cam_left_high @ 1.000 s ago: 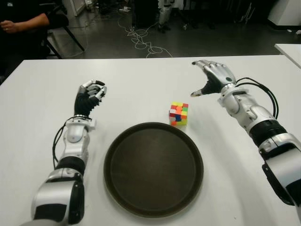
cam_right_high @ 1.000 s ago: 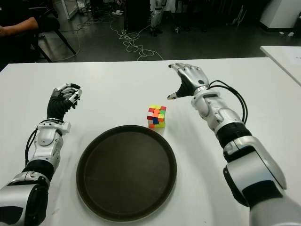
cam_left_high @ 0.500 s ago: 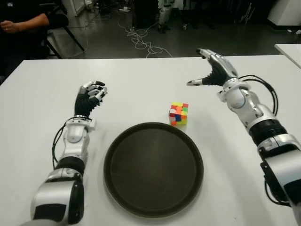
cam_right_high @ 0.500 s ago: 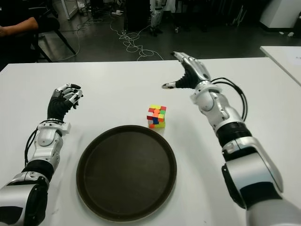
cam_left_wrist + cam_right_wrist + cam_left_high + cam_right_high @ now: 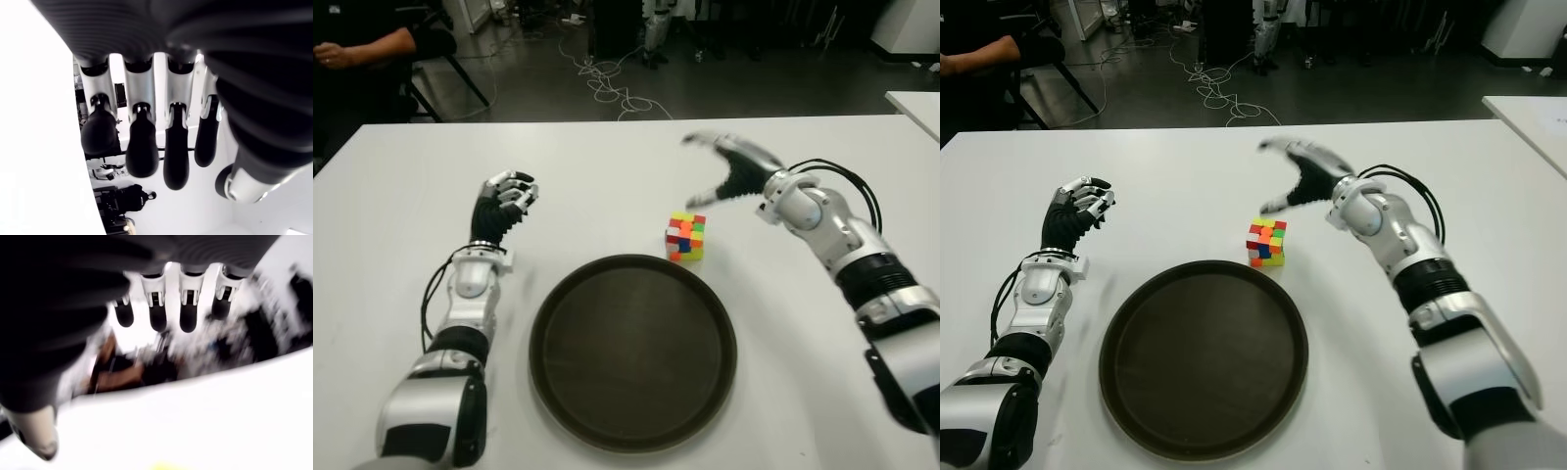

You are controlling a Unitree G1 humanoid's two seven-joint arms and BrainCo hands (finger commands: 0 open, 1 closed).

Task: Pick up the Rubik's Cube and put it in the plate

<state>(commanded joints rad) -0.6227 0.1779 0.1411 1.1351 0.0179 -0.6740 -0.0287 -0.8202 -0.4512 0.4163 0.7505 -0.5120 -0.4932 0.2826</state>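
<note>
We see the Rubik's Cube [image 5: 685, 236] on the white tabletop [image 5: 607, 186], just off the plate [image 5: 632, 351] rim at 1 o'clock, bare tabletop around it. Our right hand [image 5: 736, 171] hovers at the cube's 1 o'clock, fingers [image 5: 188, 308] spread, empty. Our left hand [image 5: 501, 201], at the plate's 10 o'clock, shows loosely curled fingers holding nothing.

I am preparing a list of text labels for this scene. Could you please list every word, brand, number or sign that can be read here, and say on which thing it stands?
None: no readable text appears in any view.
Rubik's Cube: plain coloured stickers, no print.
Plate: plain dark surface, no marking.
Right hand and left hand: no legible label.
Table: bare white.
</note>
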